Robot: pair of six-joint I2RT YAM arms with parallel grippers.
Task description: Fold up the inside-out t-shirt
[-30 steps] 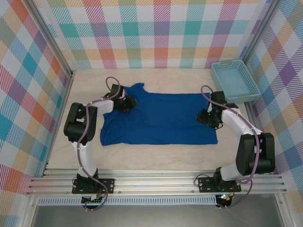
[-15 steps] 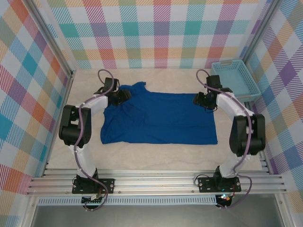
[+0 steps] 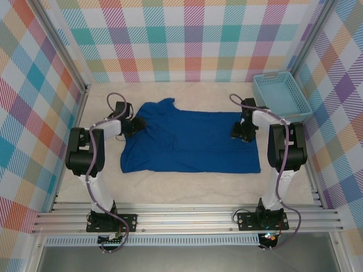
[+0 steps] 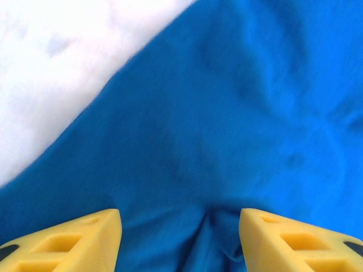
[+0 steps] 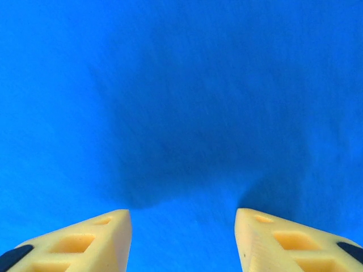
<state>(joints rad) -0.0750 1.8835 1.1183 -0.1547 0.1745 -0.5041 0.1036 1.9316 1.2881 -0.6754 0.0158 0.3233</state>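
Taking stock of the workspace

One inside-out t-shirt point(image 3: 190, 141), royal blue, spread flat at the middle of the desk point(image 3: 187, 184). One light-blue lattice basket point(image 3: 282, 96) at the far right corner, apart from the shirt. Two grippers: the left gripper point(image 3: 135, 126), released, yellow fingers point(image 4: 68, 238) apart, low over the shirt's far left edge by the sleeve; the right gripper point(image 3: 239, 131), released, fingers apart over the shirt's far right edge.

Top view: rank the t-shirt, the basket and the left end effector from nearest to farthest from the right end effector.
1. The t-shirt: directly under the right end effector, at the cloth's right edge.
2. The basket: in the far right corner, beyond it.
3. The left end effector: across the cloth, at its left side.
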